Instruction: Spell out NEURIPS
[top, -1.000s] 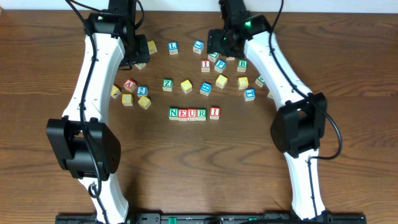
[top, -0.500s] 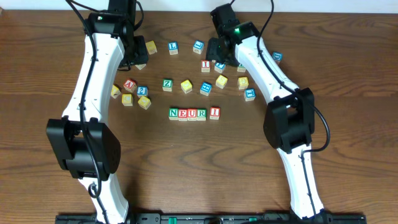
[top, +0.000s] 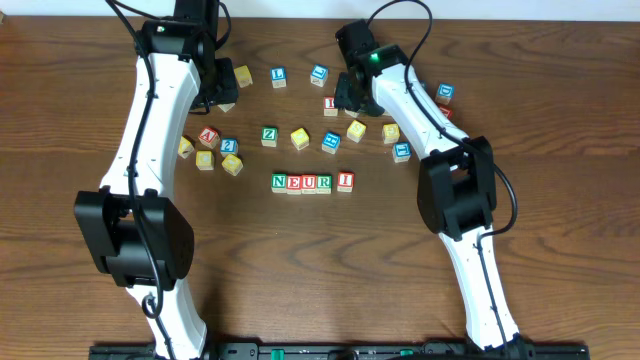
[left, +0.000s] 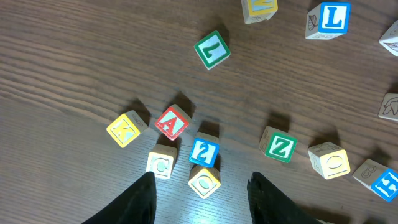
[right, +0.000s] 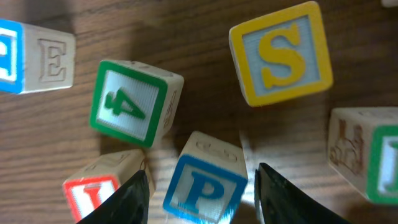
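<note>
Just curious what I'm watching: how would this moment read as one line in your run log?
row: NEURI laid | right gripper: open astride blue P block | left gripper: open, empty, over spare blocks

Dark wood-grain tabletop (top: 300, 260). Centre: touching row of cubes, green N (top: 279, 182), red E (top: 294, 182), red U (top: 309, 182), green R (top: 324, 182); red I (top: 345, 181) just right of row. Far half: loose cubes scattered, red A (top: 208, 136) left, green Z (top: 269, 135), blue L (top: 278, 75); blue P (right: 205, 194) near yellow S (right: 281, 53).
</note>
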